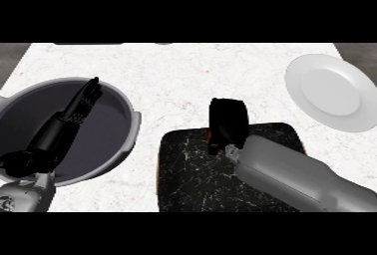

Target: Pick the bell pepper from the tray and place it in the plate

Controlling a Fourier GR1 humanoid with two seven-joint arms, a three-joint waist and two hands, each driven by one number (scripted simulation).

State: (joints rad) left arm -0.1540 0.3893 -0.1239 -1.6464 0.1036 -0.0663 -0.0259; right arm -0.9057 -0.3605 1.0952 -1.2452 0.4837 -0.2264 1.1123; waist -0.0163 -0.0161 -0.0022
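We see our right robot hand (227,122) curled down over the far edge of the black speckled tray (199,174), hiding the bell pepper (211,137) but for a red sliver. Our left robot hand (83,102) rests open above a grey pot (129,129). The white plate (331,92) lies far right on the marble surface (184,69).

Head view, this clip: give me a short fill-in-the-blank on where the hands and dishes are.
1. The white plate lies at the counter's far ____ side.
2. The right hand is at the far edge of the dark ____.
3. The left hand shows over the grey ____.
4. A bit of ____ colour peeks from under the right hand.

Missing words: right; tray; pot; red
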